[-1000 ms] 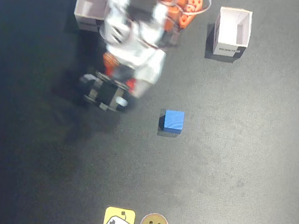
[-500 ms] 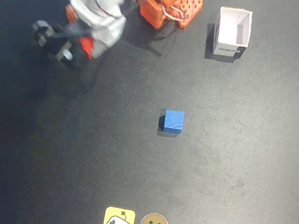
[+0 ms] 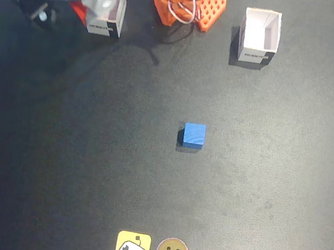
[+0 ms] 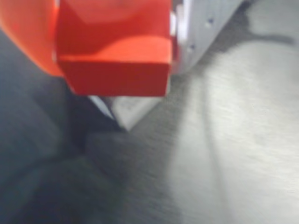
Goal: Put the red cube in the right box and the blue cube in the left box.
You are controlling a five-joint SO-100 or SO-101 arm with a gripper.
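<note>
**Red cube held over the far-left box, blue cube waiting at centre**

In the wrist view the gripper has its jaws pinching the red cube, which fills the top of the picture; below it a pale corner shows, probably the box's edge, though it is too blurred to be sure. In the fixed view the arm reaches to the far left, covering most of the left white box.

To do this step well, the cube should be centred over the box's opening, clear of the walls, before the jaws part; letting go over the rim risks the cube tipping outside.

The right white box stands open at the far right and looks empty. The left box's inside is hidden by the arm. The blue cube rests alone on the dark table, near the middle, well apart from both boxes.
</note>
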